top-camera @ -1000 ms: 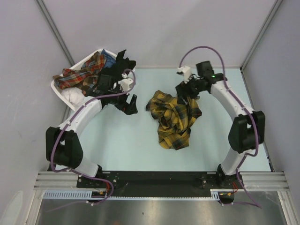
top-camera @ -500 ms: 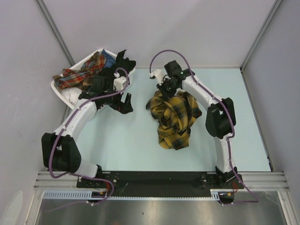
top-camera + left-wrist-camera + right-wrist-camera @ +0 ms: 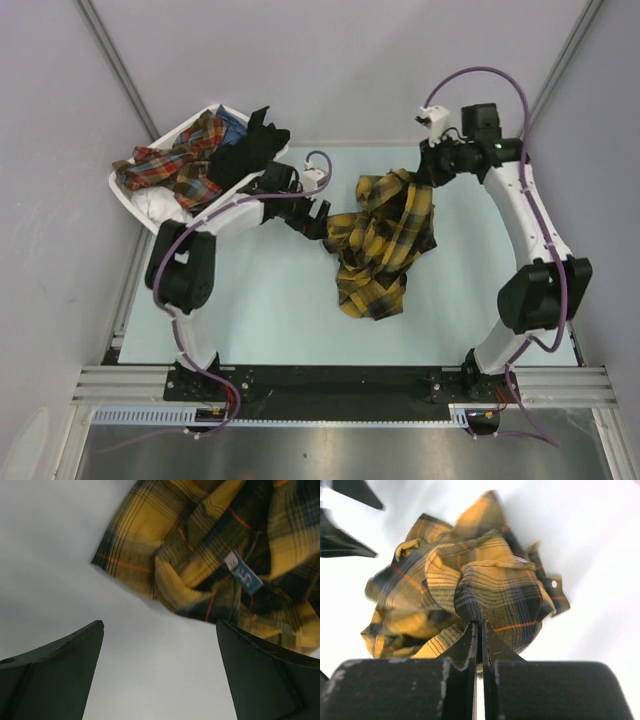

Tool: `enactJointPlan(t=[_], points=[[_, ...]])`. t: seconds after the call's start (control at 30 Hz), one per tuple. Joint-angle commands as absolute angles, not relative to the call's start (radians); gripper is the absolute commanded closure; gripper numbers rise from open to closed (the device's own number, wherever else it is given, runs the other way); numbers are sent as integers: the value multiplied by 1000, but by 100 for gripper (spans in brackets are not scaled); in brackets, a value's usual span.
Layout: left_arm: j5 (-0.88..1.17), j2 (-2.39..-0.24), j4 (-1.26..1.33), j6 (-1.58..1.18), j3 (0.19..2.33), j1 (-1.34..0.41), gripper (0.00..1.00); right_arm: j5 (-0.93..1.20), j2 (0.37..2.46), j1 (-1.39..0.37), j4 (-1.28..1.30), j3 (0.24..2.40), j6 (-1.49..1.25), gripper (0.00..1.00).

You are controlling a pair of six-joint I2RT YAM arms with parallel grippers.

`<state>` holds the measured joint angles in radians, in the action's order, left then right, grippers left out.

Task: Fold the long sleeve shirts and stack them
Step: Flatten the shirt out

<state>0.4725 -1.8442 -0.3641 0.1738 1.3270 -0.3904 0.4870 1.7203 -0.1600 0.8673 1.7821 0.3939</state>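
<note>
A mustard-yellow and black plaid shirt point(image 3: 385, 240) lies crumpled in the middle of the table. My right gripper point(image 3: 479, 624) is shut on a fold of it, and the pinched cloth is drawn up toward the far right point(image 3: 418, 190). My left gripper point(image 3: 316, 222) sits low at the shirt's left edge, open, with only bare table between its fingers point(image 3: 60, 660). In the left wrist view the shirt point(image 3: 200, 555) lies just ahead, showing a small blue size tag point(image 3: 243, 575).
A white basket point(image 3: 135, 195) at the far left holds a red plaid garment point(image 3: 175, 160) and a black one point(image 3: 250, 150). Grey walls close in the table on three sides.
My right gripper closed on the yellow plaid shirt at its far side, then pulled that fold up and to the right. My left gripper moved right, up to the shirt's left edge, staying open.
</note>
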Motion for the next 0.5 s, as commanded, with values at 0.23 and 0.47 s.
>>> enactJointPlan(t=[0.23, 0.47], points=[[667, -2068, -233, 48, 1442, -423, 27, 443, 1457, -31, 879, 1427, 356, 100], [755, -2002, -376, 26, 1563, -368, 100, 443, 1404, 18, 902, 1307, 422, 100]])
